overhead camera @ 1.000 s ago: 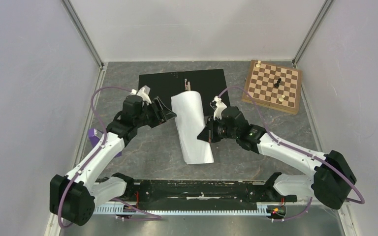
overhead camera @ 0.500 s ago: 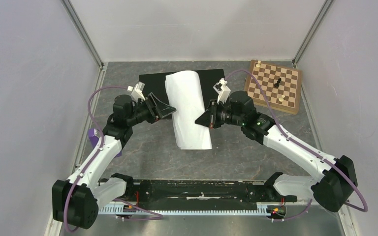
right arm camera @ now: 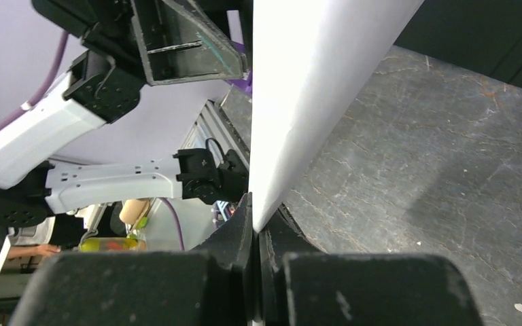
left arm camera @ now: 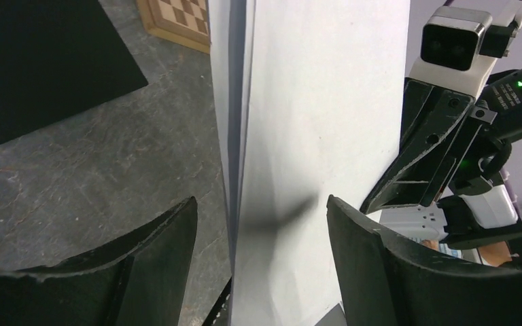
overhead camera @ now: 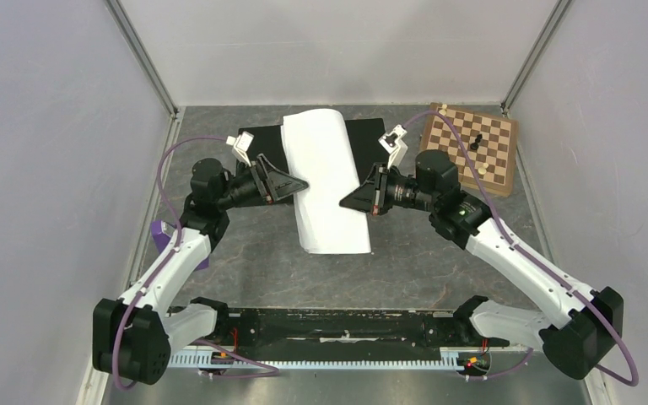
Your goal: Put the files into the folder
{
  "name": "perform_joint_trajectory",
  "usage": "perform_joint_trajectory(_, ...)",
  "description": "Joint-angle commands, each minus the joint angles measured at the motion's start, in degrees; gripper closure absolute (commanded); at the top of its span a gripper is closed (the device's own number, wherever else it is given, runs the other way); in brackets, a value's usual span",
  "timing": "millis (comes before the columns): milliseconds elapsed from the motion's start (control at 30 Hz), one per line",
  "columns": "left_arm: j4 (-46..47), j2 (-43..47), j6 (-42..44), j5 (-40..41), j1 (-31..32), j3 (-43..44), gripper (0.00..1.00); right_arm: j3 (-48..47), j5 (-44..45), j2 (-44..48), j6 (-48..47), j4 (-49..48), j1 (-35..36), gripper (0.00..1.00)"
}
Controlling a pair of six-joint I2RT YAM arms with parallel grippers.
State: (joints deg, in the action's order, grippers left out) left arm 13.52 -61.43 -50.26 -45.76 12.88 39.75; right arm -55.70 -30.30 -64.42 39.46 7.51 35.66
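The right gripper [overhead camera: 344,203] is reaching in from the right of the frame and pinching the files [overhead camera: 327,181] at their right edge. In the right wrist view its fingers [right arm camera: 234,234] are pressing together on the white sheets with no gap between them, so that pincer is clamped on the paper.

The left gripper [overhead camera: 304,185] is coming in from the left, facing the other one across the sheets. Its jaws are standing wide apart, and in the left wrist view the sheets' left edge is sitting in the space between the two black fingers. Bare table is showing between the paper and the finger at the lower left of that view. Whether the other finger is touching the paper I cannot tell.

The files are hanging as one long bowed stack down the middle of the top view. Their far end is curling over at the upper middle of the frame, and their near end is reaching down toward the centre, over the grey table [overhead camera: 245,261]. I cannot tell whether that near end is resting on the table.

The folder [overhead camera: 263,145] is lying open and flat under the far half of the sheets. Its black inner faces are showing to the left and right of the paper.

A wooden chessboard [overhead camera: 462,153] is sitting in the upper right, just beside the folder's right edge, with a few chess pieces [overhead camera: 475,142] standing on it.
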Motion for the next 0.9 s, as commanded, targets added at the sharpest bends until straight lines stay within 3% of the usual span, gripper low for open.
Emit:
perform_joint_trajectory(0, 7.94, -0.56, -2.94, -6.71, -0.21, 3.03, 0.23, -2.91, -3.62, 2.64, 1.22, -3.11, -0.7, 1.0)
perform_joint_trajectory(267, 18.66, -0.83, -9.92, -12.55, -0.23, 3.78, 0.26, -2.57, -5.02, 4.04, 1.41, -3.11, -1.81, 1.0)
perform_joint_trajectory(567, 27.2, -1.5, -18.96, -14.37, -0.14, 4.15, 0.62, -1.87, -4.65, 4.37, 0.68, -2.58, -2.96, 1.0)
perform_joint_trajectory(667, 20.69, -1.57, -16.29, -14.28, 0.58, 6.33, 0.68, -1.26, -4.45, 4.48, 0.43, -2.75, -2.96, 1.0)
perform_joint_trajectory(800, -1.44, -1.27, -2.22, -10.62, 3.71, 11.89, 0.84, -0.72, -4.32, 4.29, -0.53, -3.1, -2.99, 1.0)
perform_joint_trajectory(833, -7.07, -1.39, 2.23, -8.29, 4.73, 14.06, 0.94, -0.72, -4.41, 4.05, -1.2, -3.2, -2.92, 0.97)
perform_joint_trajectory(867, -14.63, -1.92, 6.34, -5.25, 5.79, 16.29, 0.97, -0.85, -4.1, 3.83, -2.23, -3.09, -2.95, 0.87)
